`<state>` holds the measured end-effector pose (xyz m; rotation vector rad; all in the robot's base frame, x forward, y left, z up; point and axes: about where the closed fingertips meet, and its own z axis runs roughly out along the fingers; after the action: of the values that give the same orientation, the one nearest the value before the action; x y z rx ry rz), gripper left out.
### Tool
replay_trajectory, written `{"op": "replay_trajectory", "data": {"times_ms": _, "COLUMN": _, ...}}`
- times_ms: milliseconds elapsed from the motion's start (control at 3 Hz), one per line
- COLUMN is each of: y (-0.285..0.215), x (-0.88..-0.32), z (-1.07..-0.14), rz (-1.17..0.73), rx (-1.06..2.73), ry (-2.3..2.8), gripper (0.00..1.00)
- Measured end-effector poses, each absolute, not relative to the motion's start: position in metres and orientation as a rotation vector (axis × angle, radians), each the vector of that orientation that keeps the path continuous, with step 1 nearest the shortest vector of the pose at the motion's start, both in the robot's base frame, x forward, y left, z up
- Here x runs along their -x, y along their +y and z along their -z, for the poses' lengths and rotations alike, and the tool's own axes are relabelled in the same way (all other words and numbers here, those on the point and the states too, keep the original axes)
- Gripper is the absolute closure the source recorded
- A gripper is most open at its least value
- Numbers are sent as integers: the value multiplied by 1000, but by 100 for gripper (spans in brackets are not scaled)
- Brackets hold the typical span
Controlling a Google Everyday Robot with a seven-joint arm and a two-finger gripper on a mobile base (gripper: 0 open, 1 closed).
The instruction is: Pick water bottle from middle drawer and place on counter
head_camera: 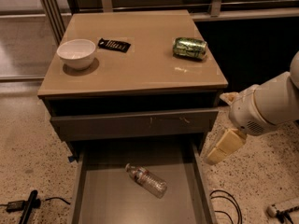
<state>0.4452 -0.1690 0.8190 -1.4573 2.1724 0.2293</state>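
Floor (28,157), far left: speckled; a black rod-like item (28,206) with a thin lead lies on it.
Worktop (140,73): glossy tan slab on the taupe cabinet.
- White bowl (77,53), upright, left side, a little in front of the middle.
- Flat black item (114,45), just right of the bowl, apart from it.
- Green can (189,47), on its side, right rear part.

Upper drawer (135,123): front panel with pale scratches, pulled out slightly.
Middle drawer (117,202): pulled well out, plain grey floor.
- Water bottle (145,180): on its side on the drawer floor, near the centre, lying diagonally with the cap toward the upper left. Touching neither side wall.

Tool (225,146): cream-coloured, on the end of the white arm (266,106). It hangs outside the cabinet, just right of the middle drawer's right wall and above the floor. It is well apart from the bottle. It is fully open; nothing is seen in its grasp.
Floor, lower right: dark looped cables (226,204).
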Motion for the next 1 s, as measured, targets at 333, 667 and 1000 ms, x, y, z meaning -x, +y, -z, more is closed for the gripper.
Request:
{"op": "replay_trajectory", "data": {"times_ms": 333, "y": -145, "x": -448, "z": -771, "rz": -315, "rx": 1464, "ry": 2200, "gripper": 0}}
{"op": "replay_trajectory", "data": {"times_ms": 667, "y": -125, "x": -452, "z": -723, "rz": -396, "rx": 1454, "ry": 2243, "gripper": 0}}
{"op": "replay_trajectory", "data": {"times_ms": 1000, "y": -110, "x": -453, "z": -680, "rz": -433, "rx": 1423, "ry": 2277, "gripper": 0}}
